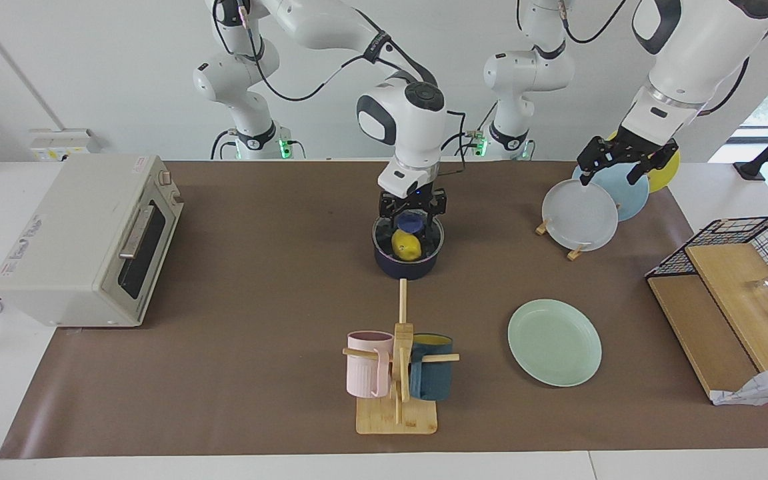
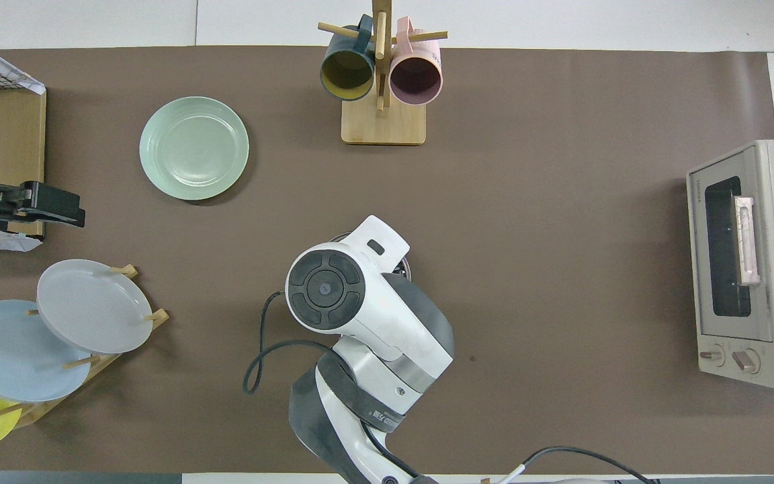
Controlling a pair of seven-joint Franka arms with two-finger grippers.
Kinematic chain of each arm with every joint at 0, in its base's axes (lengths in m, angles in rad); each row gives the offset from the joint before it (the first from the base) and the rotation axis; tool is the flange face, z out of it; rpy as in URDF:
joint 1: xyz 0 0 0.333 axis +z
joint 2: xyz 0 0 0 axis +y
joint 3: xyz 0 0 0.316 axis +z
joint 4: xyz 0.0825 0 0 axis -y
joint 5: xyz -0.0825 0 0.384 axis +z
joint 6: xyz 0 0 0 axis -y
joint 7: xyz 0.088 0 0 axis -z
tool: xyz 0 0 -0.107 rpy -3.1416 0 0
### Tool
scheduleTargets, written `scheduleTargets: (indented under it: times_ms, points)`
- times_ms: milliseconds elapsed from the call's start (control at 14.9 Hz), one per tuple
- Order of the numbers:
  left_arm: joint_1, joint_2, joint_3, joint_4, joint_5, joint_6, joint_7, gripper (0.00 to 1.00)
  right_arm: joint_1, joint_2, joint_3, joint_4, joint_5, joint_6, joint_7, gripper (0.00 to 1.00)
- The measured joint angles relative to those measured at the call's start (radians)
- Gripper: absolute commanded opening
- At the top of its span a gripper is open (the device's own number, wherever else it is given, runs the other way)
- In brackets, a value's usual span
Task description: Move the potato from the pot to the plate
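Note:
The yellow potato lies inside the dark navy pot at the middle of the table. My right gripper hangs right over the pot, fingers open and lowered toward its rim, just above the potato; a blue part of the pot shows between them. In the overhead view the right arm hides the pot and potato except a sliver of rim. The mint-green plate lies empty, farther from the robots, toward the left arm's end. My left gripper waits open over the plate rack.
A rack holds grey-white, light blue and yellow plates at the left arm's end. A wooden mug tree with a pink and a dark blue mug stands farther out than the pot. A toaster oven stands at the right arm's end. A wire basket is beside the plate.

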Motion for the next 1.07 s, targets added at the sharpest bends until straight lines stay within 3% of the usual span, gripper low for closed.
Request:
scheduleTargets:
  times_ms: [201, 268, 402, 1071]
  points:
    - [0.0, 0.0, 0.0, 0.0, 0.0, 0.0, 0.0, 1.0, 0.0, 0.0, 0.0, 0.0, 0.0, 0.0, -0.001, 0.87]
    - [0.0, 0.0, 0.0, 0.0, 0.0, 0.0, 0.0, 1.0, 0.0, 0.0, -0.001, 0.0, -0.001, 0.0, -0.001, 0.94]
    - [0.0, 0.0, 0.0, 0.0, 0.0, 0.0, 0.0, 1.0, -0.006, 0.0, -0.003, 0.001, -0.017, 0.0, -0.001, 0.98]
    - [-0.001, 0.0, -0.003, 0.0, 0.0, 0.0, 0.0, 1.0, -0.019, -0.001, -0.002, 0.014, -0.022, 0.0, -0.008, 0.98]
